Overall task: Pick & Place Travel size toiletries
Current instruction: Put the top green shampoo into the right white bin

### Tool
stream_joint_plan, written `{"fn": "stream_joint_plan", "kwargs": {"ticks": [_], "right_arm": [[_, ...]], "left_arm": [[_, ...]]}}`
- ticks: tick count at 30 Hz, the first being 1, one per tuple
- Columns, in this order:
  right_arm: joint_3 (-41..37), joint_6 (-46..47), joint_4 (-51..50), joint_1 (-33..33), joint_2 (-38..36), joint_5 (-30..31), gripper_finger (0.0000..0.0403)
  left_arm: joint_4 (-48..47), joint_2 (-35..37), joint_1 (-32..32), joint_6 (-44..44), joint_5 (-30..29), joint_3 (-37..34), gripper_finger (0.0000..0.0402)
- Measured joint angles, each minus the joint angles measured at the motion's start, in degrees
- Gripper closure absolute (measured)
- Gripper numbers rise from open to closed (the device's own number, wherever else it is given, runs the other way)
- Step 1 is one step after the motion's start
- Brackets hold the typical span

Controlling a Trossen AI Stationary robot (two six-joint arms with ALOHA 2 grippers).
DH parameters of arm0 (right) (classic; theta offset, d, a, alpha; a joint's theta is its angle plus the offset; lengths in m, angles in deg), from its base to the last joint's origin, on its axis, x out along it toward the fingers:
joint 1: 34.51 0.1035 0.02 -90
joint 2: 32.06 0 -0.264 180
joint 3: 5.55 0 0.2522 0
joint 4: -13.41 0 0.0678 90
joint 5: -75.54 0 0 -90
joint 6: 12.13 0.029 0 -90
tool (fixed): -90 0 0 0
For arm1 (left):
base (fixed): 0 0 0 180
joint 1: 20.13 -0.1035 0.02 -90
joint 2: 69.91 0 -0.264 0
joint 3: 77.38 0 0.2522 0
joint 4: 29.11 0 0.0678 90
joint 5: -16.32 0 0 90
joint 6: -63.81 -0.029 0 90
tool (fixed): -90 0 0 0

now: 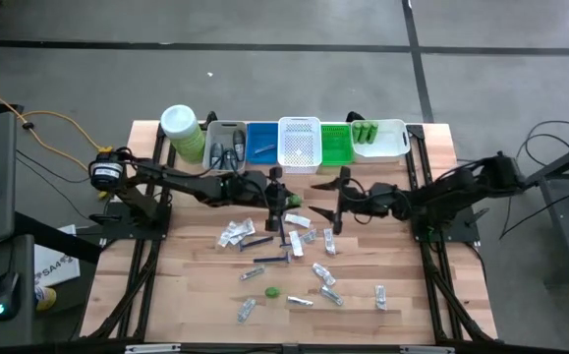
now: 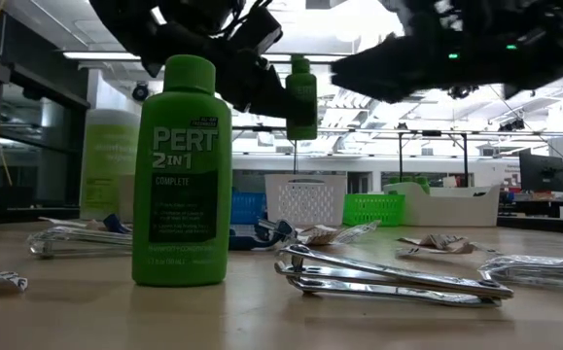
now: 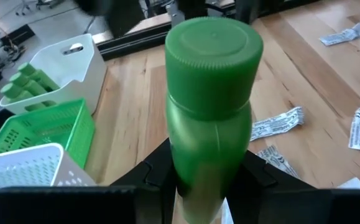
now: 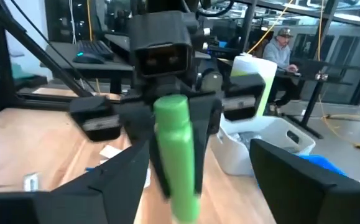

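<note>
The left gripper [image 1: 276, 202] holds a small green plastic bottle with a ribbed screw cap [image 3: 207, 106] in the air above the middle of the wooden table [image 1: 196, 295], a little in front of the row of bins. Its two dark fingers [image 3: 152, 180] are closed around the lower body of the bottle, and the cap points up. The right gripper [image 1: 339, 208] is just beside it, facing it, and its fingers [image 4: 295, 171] stand wide apart on both sides of the bottle without touching it. So this looks like a handover between the two arms, with the bottle in the left grip only.

The white solid bin at the far right [image 1: 387, 141] already contains several green bottles [image 1: 365, 133], so this is probably the goal.

To do this step well, the right gripper should close on the free upper part of the bottle, below the cap, and get a firm hold before the left one lets go. The body is round and smooth, so a grip off the centre could make it turn or slip. Many sachets, razors and clippers [image 1: 294, 251] lie on the table below, and another green bottle [image 2: 181, 175] stands near the front edge.
</note>
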Motion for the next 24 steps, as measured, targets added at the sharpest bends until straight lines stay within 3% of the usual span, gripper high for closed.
{"fn": "stream_joint_plan", "kwargs": {"ticks": [5, 12, 24], "right_arm": [[7.64, -2.35, -2.44, -1.94, 6.75, -1.98, 0.0120], [13.48, -2.52, -8.40, -2.56, 10.75, -4.59, 0.0133], [13.89, -1.78, -8.55, -2.52, 10.46, -6.32, 0.0213]], "left_arm": [[-0.52, 0.00, -0.06, -0.27, -0.04, 0.02, 0.0302], [-0.89, 0.00, -0.04, -0.59, -0.03, 0.02, 0.0302], [-1.77, 0.00, -0.04, -0.58, -0.04, 0.02, 0.0302]]}}
